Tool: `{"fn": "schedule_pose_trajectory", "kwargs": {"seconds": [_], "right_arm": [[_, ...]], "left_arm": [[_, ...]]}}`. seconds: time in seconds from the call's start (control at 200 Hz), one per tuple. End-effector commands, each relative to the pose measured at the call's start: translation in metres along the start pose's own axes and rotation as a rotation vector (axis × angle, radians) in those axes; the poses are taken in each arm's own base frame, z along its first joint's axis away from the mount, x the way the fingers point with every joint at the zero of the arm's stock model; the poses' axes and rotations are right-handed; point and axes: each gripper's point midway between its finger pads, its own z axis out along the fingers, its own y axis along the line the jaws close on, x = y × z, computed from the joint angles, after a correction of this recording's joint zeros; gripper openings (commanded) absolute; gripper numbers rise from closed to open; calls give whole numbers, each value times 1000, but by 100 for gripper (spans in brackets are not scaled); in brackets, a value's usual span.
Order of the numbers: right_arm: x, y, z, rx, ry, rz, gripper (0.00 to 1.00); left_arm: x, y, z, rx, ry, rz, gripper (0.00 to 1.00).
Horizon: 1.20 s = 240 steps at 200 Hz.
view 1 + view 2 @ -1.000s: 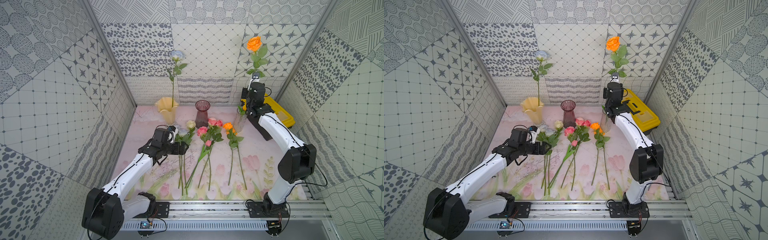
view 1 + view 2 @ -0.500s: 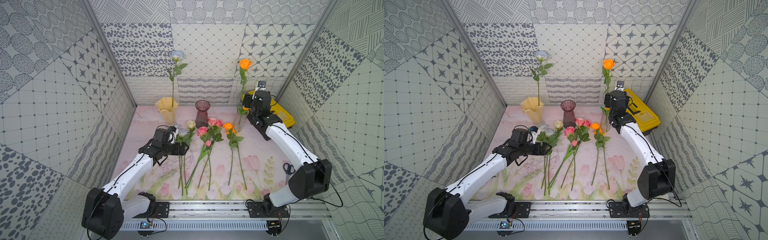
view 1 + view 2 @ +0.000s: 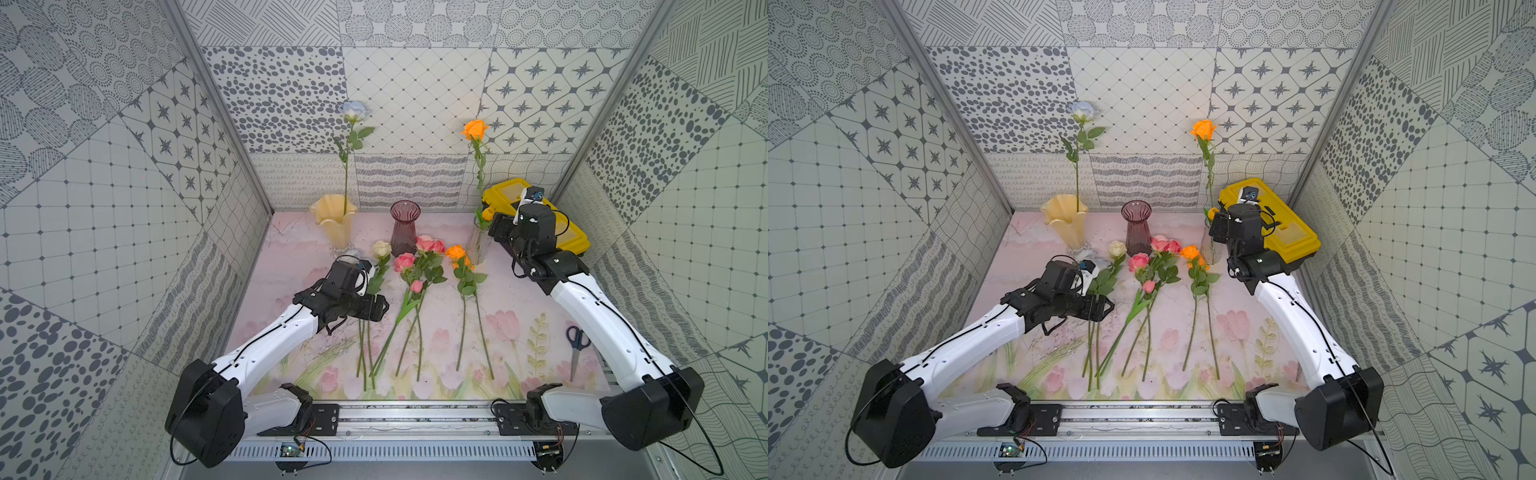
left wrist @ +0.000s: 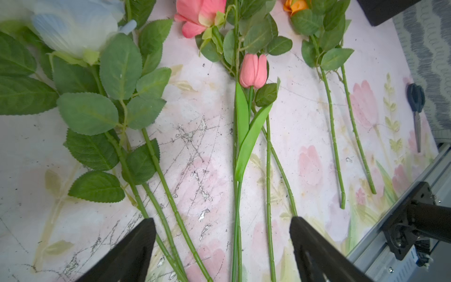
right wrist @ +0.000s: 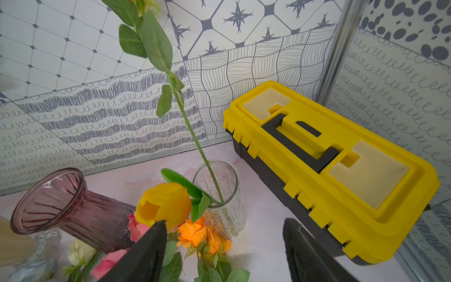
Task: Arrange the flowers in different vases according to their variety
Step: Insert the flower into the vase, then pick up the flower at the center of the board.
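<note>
Sorted by colour, the orange rose point(image 3: 475, 129) and a yellow tulip are standing in the clear glass vase point(image 5: 228, 212), the pale-blue rose point(image 3: 354, 110) in the cream vase point(image 3: 334, 220), the other flowers point(image 3: 404, 262) lying grouped on the table point(image 3: 519, 299). The right pincer point(image 5: 224, 222) is hanging wide open beside the glass vase, gripping nothing; the left pincer point(image 4: 221, 218) is hovering wide open over the white roses' stems point(image 4: 169, 193).

cream ruffled vase point(image 3: 334, 220) holds one upright pale-blue rose point(image 3: 354, 110); clear vase point(image 3: 478, 245) holds an orange rose point(image 3: 475, 129) and a yellow tulip; purple vase point(image 3: 404, 226) stands between them; remaining flowers point(image 3: 404, 262) lie flat before them.
</note>
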Motion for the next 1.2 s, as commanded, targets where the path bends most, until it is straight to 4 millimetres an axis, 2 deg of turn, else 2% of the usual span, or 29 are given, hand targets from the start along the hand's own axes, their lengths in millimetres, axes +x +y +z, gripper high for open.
{"fn": "schedule_pose_trajectory", "kwargs": {"seconds": [0.0,0.4,0.635,0.85,1.196], "right_arm": [[21,1,-14,-43,68,59,79],[92,0,-35,-126,260,167,78],[124,2,-48,-172,334,214,77],[135,-6,-57,-164,336,227,77],[142,-10,-59,-153,339,230,76]], "left_arm": [[14,-3,7,-55,87,108,86],[47,-28,37,-74,271,260,71],[58,-32,61,-92,374,295,63],[68,-29,81,-96,442,290,53],[80,-17,94,-145,508,279,43]]}}
